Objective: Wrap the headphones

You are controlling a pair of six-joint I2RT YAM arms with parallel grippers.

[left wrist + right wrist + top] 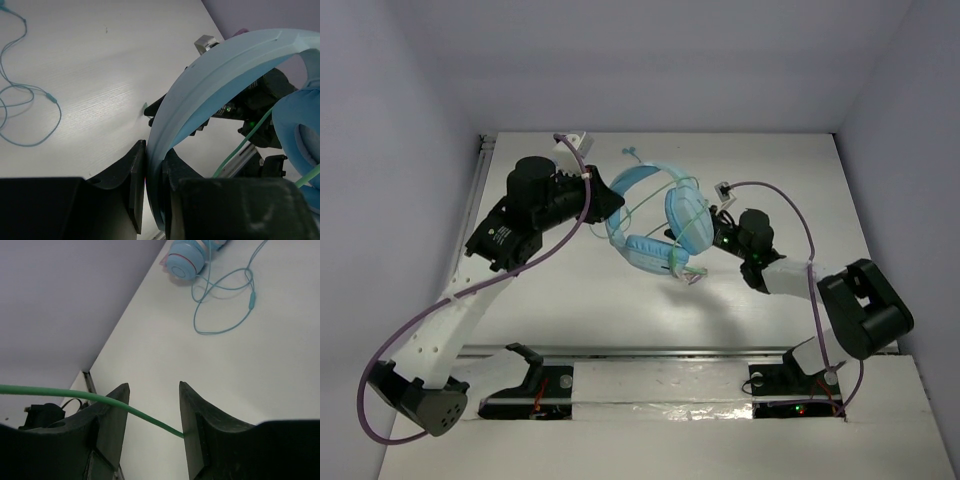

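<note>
Left gripper [152, 172]: jaws clamped on headphones [225, 70] headband | right gripper [152, 390]: jaws apart, green cable [50, 391] crossing between

Looked smooth, matt plastic on the headphones [220, 75] band; glossy on the cable [140, 412]; faintly wood-grained, satin on the table [100, 100].

The headphones [660, 215] sit above mid-counter [620, 310], with the left gripper [605, 205] at their left and the right gripper [720, 237] at their right. A loose thin cord [632, 153] lies behind them.
</note>
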